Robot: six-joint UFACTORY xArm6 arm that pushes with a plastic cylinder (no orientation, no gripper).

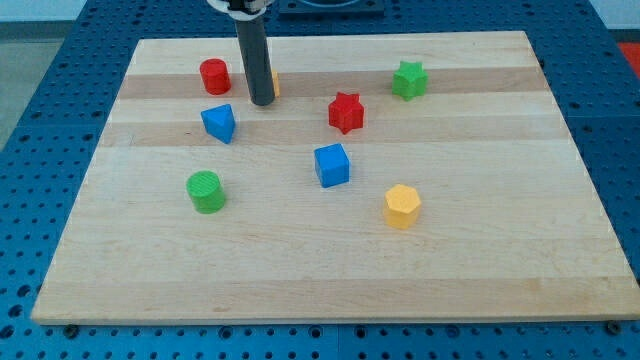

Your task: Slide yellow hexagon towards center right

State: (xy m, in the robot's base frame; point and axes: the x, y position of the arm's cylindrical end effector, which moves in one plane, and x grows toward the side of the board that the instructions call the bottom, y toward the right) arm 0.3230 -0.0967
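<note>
Wooden board (330,280) lies on a blue perforated table (30,120). Toward the view's top left: red cylinder (214,76); just right of it a small yellow-orange sliver (275,84), possibly another block, mostly hidden; blue block (219,123), seemingly triangular, below the red cylinder. Red star (346,112) sits near mid-board, green star (409,80) toward the view's top right, blue cube (332,165) below the red star, green cylinder (206,191) at the view's left.

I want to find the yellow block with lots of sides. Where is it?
The yellow hexagon sits on the board's lower right in the camera view, just right of and below the blue cube, far from my tip.
</note>
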